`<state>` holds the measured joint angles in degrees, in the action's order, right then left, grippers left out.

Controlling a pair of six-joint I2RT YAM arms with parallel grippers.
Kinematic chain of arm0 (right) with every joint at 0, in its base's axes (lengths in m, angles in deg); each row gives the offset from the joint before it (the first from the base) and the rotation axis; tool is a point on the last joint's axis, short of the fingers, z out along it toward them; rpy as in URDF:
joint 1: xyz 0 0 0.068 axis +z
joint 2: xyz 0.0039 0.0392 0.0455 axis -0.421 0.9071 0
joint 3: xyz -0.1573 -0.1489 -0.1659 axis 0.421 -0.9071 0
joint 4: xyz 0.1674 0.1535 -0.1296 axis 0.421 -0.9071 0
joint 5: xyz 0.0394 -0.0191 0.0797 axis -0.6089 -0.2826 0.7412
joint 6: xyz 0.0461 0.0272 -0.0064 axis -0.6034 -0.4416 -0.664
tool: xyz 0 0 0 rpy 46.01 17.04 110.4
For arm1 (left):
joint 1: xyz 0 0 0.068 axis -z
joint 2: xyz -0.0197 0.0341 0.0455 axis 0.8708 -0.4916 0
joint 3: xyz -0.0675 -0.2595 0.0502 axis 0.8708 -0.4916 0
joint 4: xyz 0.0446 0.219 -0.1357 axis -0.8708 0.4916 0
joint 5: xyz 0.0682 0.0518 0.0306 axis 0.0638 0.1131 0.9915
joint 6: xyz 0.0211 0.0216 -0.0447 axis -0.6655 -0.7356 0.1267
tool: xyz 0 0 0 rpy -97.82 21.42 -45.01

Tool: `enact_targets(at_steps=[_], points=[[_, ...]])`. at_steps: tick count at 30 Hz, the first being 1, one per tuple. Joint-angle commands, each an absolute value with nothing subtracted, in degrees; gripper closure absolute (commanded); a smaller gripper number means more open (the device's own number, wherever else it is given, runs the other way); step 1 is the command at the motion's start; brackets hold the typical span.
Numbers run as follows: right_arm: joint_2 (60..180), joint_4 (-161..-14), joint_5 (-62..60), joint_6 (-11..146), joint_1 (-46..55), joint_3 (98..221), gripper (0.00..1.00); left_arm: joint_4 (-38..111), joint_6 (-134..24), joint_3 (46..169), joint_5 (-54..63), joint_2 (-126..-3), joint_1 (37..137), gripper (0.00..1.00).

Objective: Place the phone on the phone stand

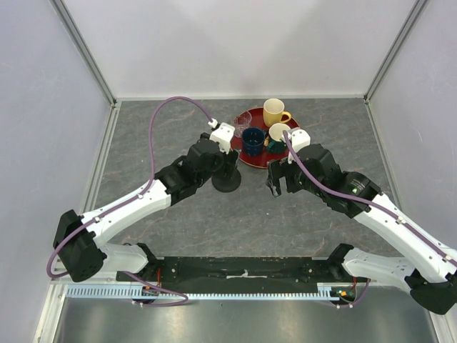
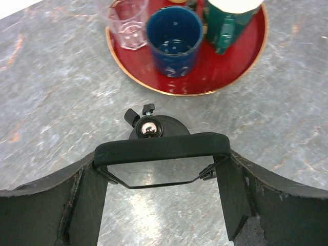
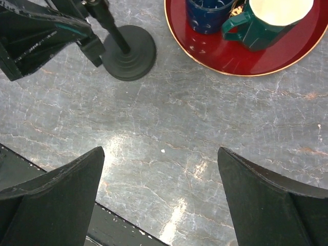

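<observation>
On a grey marbled worktop (image 1: 243,221) walled by white panels (image 1: 235,43), left fingers (image 2: 84,200) grip the phone (image 2: 161,147) at the phone stand (image 3: 130,54); right fingers (image 3: 56,189) splayed, empty

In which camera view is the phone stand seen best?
The right wrist view: the phone stand shows its whole round base and its stem there. The top external view shows only the base, under the left arm. The left wrist view shows its ball top; the phone hides most below.
</observation>
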<state>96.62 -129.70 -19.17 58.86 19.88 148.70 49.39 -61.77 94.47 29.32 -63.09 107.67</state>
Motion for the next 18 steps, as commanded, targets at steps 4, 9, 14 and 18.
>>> enact_targets(at_steps=[4, 9, 14, 18], points=[[95.4, -127.9, -23.5, 56.7, 20.0, 149.4, 0.02, 48.3, -61.5, 95.3, 48.3, -59.5, 107.2, 0.98], [96.6, -128.1, -24.0, 55.0, 19.9, 149.4, 0.02, 48.5, -58.9, 95.2, 49.5, -59.7, 106.2, 0.98], [97.3, -129.7, -25.0, 54.3, 20.0, 149.7, 0.02, 51.2, -54.8, 96.7, 49.7, -60.5, 104.3, 0.98], [95.8, -129.9, -26.5, 54.9, 19.9, 149.2, 0.02, 55.1, -51.0, 98.2, 47.4, -60.3, 104.0, 0.98]])
